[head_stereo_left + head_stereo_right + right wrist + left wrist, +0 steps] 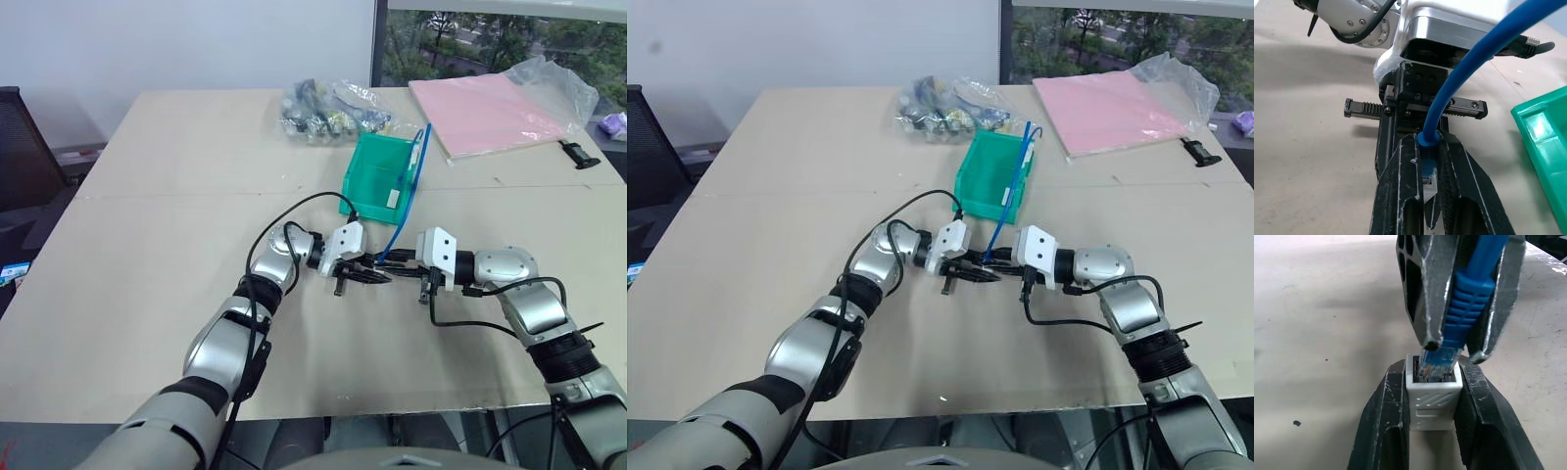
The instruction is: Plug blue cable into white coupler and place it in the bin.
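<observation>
Teal bin [377, 174] just beyond end effectors — cable bag [328, 110], pink packet [490, 113] behind.

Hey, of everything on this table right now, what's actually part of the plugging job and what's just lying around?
Job: blue cable, white coupler, bin, left gripper, right gripper.
Lying about: bag of cables, pink packet.

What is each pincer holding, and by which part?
Left pincer clamps the white coupler by its sides; right pincer grips the blue cable at its plug boot.
</observation>
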Available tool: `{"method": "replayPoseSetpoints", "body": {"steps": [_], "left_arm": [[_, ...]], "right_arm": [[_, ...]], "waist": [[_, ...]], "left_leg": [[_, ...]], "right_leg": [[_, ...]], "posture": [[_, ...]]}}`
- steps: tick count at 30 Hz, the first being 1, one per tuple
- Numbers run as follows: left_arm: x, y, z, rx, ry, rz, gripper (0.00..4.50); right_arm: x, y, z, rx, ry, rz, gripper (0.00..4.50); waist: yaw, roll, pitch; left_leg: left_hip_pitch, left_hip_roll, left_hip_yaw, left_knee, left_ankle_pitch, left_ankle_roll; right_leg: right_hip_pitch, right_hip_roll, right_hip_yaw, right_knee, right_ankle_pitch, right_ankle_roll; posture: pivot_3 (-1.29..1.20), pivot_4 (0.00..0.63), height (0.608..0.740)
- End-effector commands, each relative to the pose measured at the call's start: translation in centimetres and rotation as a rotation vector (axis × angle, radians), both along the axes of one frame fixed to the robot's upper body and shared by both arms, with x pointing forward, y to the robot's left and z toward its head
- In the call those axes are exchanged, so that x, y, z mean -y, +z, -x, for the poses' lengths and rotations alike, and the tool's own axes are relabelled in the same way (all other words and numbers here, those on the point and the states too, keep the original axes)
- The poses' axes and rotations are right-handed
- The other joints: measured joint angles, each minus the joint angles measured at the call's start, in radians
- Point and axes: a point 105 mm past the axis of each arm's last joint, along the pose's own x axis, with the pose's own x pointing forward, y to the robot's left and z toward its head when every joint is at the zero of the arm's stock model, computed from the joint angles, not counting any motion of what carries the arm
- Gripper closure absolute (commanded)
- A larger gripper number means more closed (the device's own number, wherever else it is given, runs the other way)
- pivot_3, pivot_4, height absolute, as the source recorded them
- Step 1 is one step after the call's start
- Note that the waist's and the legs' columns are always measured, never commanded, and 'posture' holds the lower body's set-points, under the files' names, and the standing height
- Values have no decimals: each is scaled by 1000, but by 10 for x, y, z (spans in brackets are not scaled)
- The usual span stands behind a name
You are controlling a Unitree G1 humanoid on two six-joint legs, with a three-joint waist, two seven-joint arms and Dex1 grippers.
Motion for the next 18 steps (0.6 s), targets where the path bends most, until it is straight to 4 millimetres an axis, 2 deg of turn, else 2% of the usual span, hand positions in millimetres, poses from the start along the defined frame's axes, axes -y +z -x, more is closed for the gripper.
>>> {"method": "replayPoseSetpoints", "body": {"steps": [1, 5, 8, 10, 13, 15, 18], "left_arm": [[1, -17, 13, -55, -54, -56, 3902], [3, -18, 14, -55, -59, -54, 3902], [3, -18, 14, -55, -56, -50, 3902], [3, -18, 14, -55, -54, -48, 3902], [1, -19, 15, -56, -53, -48, 3902], [0, -20, 15, -59, -50, -51, 3902], [-1, -21, 15, -71, -41, -52, 3902]], "right_arm": [[7, -26, -1, -112, -2, 78, 4500], [11, -58, 0, -256, -17, 184, 4500], [22, -92, 6, -374, -53, 325, 4500], [29, -107, 14, -398, -42, 400, 4500], [8, -79, 0, -333, -72, 190, 4500], [-7, -40, -11, -264, -70, -24, 4500], [-13, -4, -14, -207, -47, -196, 4500]], "waist": [[0, 0, 0], [-1, -1, -2], [-3, -2, -8], [-3, -4, -17], [-3, -5, -19], [-5, -7, -20], [-14, -6, -18]], "left_leg": [[0, 0, 0, 0, 0, 0], [1, 0, -1, 0, 0, 0], [3, 0, -2, 0, 0, 0], [5, 0, -3, -1, 0, 0], [14, 0, -4, -3, -3, 4], [25, -1, -4, -14, -3, 5], [25, 0, -7, -15, -3, 5]], "right_leg": [[0, 0, 0, 0, 0, 0], [1, 0, 0, 0, 0, 0], [2, 1, 1, 0, 0, 0], [3, 2, 1, 0, 0, 0], [11, 2, 1, -1, 0, 0], [17, 2, 3, -3, 0, 0], [16, 3, 3, -1, 0, -1]], "posture": [[0, 150, 739], [0, 150, 739], [0, 150, 739], [0, 150, 739], [0, 150, 739], [0, 150, 739], [0, 150, 739]]}}
